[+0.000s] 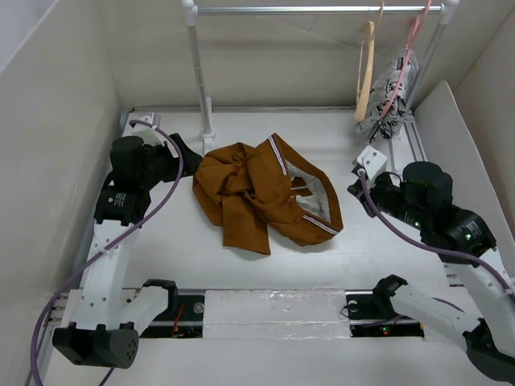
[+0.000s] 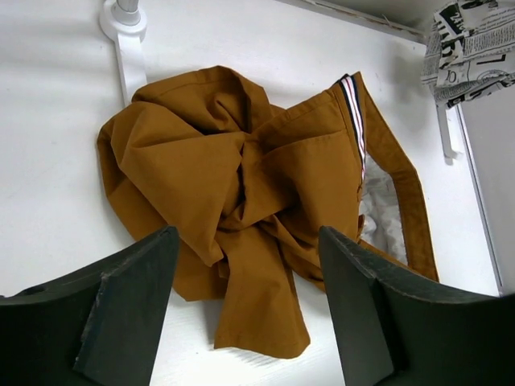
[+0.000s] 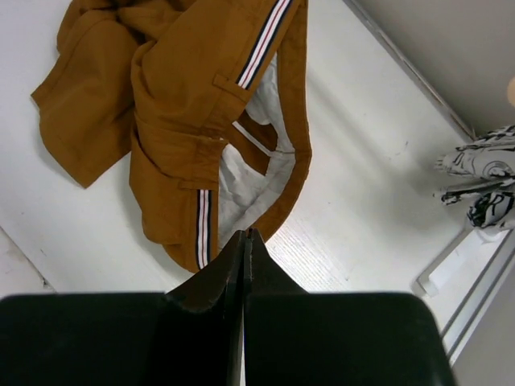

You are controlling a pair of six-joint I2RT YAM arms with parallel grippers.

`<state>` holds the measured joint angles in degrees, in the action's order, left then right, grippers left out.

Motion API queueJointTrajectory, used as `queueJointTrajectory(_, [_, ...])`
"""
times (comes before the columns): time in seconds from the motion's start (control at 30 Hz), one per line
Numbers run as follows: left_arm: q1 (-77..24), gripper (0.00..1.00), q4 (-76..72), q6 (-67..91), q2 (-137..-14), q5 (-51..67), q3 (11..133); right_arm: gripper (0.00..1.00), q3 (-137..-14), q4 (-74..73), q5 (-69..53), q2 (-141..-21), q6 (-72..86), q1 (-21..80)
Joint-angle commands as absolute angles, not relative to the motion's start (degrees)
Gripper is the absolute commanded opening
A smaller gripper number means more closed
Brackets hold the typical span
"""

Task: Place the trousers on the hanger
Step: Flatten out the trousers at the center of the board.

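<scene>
The rust-brown trousers lie crumpled in the middle of the white table, with the white lining and striped waistband trim turned toward the right. The light wooden hanger hangs from the rail at the back right. My left gripper stands open just left of the heap, holding nothing. In the left wrist view, a trouser leg end shows between its fingers. My right gripper is shut and empty, a little right of the waistband; its tips hover above the table beside that band.
A clothes rack crosses the back: a rail on a left post with a foot. A pink hanger with black-and-white patterned cloth hangs beside the wooden one. White walls enclose the table on the left, back and right.
</scene>
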<state>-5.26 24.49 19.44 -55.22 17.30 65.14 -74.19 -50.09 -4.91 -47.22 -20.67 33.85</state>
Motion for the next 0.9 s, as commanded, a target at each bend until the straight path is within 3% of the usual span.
queueJointTrajectory(0.0, [-5.3,0.67,24.7,18.7,-54.6,17.3,66.6,0.0,-70.8,-47.7,-6.8,-47.3,-20.0,34.2])
queueJointTrajectory(0.07, [-5.3,0.65,25.0,18.7,-54.8,17.1,67.0,0.0,-70.0,-46.3,-7.8,-47.5,-19.9,34.2])
queueJointTrajectory(0.13, [-5.3,0.54,22.4,19.6,-55.4,19.7,67.2,0.0,-69.9,-45.4,-8.5,-48.8,-20.1,34.2])
queueJointTrajectory(0.17, [-5.3,0.44,20.9,20.6,-55.7,21.0,68.7,0.0,-70.0,-45.4,-8.4,-49.2,-20.3,34.2])
queueJointTrajectory(0.23, [-4.7,0.41,16.5,24.4,-59.3,25.2,72.1,0.0,-70.1,-44.5,-8.4,-50.9,-21.0,34.2])
queueJointTrajectory(0.33, [-5.9,0.24,10.3,30.5,-65.5,29.5,79.4,0.0,-70.0,-43.7,-8.4,-53.2,-21.4,34.2])
queueJointTrajectory(0.37, [-10.2,0.1,10.4,30.6,-67.1,28.4,82.2,0.0,-69.7,-43.4,-8.4,-54.0,-21.4,34.2])
queueJointTrajectory(0.4, [-12.9,0.04,13.2,29.7,-68.9,26.0,83.0,0.0,-69.5,-43.0,-8.6,-54.6,-21.4,34.2])
queueJointTrajectory(0.43, [-15.8,0.01,14.7,28.7,-71.8,19.3,83.1,0.04,-69.3,-41.5,-8.6,-56.1,-21.4,34.2])
queueJointTrajectory(0.47, [-18.7,0.0,15.7,27.3,-72.8,15.2,79.9,0.21,-69.2,-40.4,-8.4,-57.3,-21.5,34.2])
queueJointTrajectory(0.5, [-23.8,0.0,16.9,28.0,-74.1,6.0,74.6,0.52,-70.0,-36.8,-9.5,-62.3,-21.5,34.2])
queueJointTrajectory(0.53, [-23.8,0.0,16.9,29.3,-74.1,5.9,71.5,0.52,-70.0,-36.7,-9.5,-62.3,-21.5,34.2])
queueJointTrajectory(0.57, [-23.8,0.0,15.2,31.2,-73.6,6.1,67.9,0.59,-72.1,-35.7,-10.7,-64.4,-21.6,34.2])
queueJointTrajectory(0.6, [-23.8,0.06,13.4,33.1,-70.8,5.7,64.4,0.65,-73.1,-33.4,-11.2,-66.3,-21.8,34.2])
queueJointTrajectory(0.63, [-23.8,0.3,11.3,35.0,-69.0,5.8,56.9,0.73,-74.3,-32.5,-11.2,-70.4,-21.7,34.7])
queueJointTrajectory(0.73, [-23.8,0.67,8.7,40.4,-63.8,4.1,47.6,0.81,-79.2,-29.5,-10.8,-76.6,-22.6,34.7])
queueJointTrajectory(0.87, [-23.8,0.84,8.1,42.4,-60.9,4.1,40.1,0.87,-85.2,-27.9,-12.4,-89.1,-24.1,34.1])
